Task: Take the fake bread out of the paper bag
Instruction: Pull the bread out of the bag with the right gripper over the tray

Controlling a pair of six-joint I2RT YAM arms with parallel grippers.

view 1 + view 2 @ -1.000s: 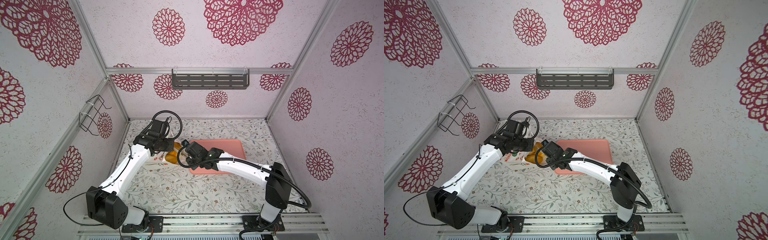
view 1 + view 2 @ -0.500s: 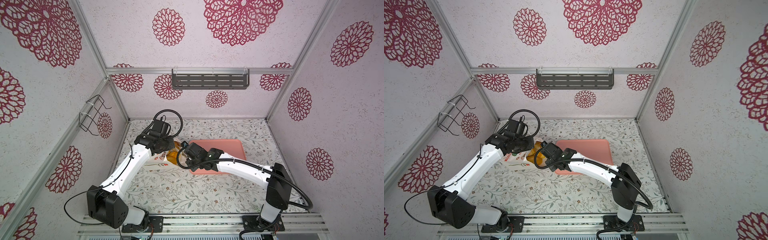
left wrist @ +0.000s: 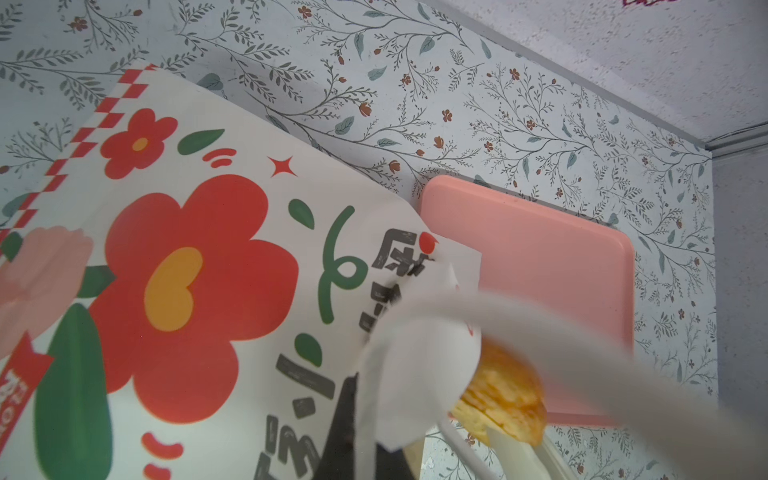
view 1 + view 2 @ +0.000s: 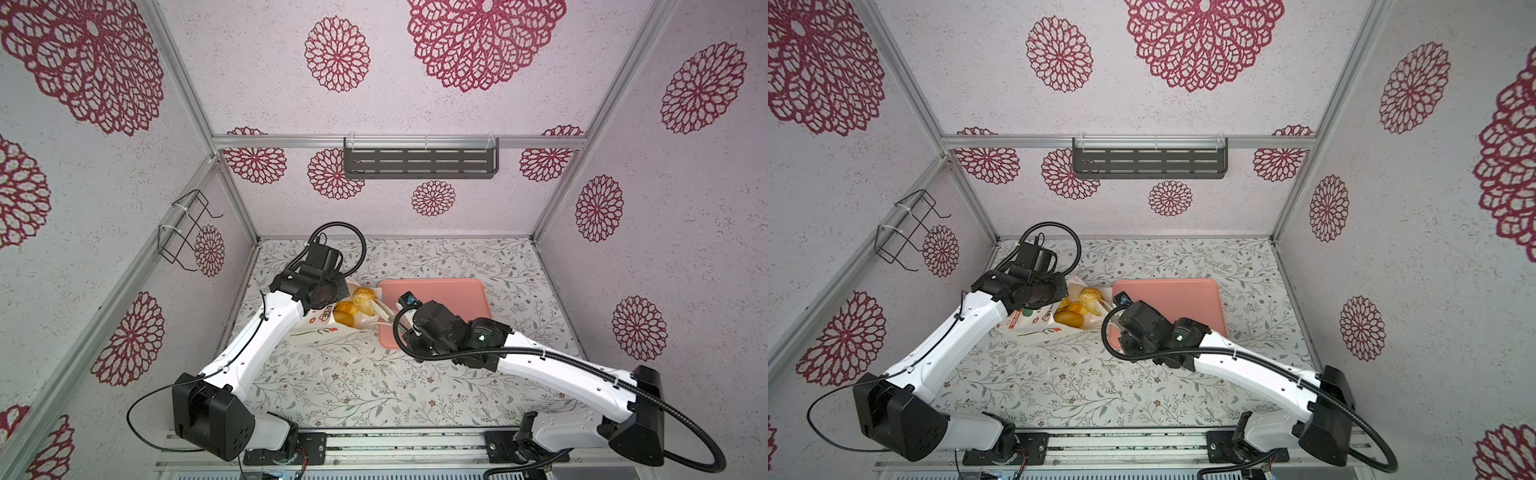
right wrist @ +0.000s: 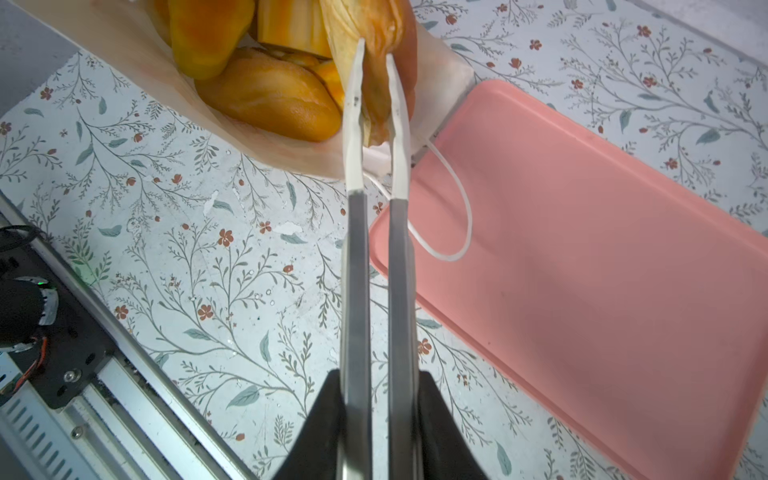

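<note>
Right claw (image 5: 375, 50) tight on fake bread (image 5: 374, 20), clear only in wrist view

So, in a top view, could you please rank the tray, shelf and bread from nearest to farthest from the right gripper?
1. Bread, held by the right gripper.
2. Tray, just beside it.
3. Shelf, up on the back wall.
</note>
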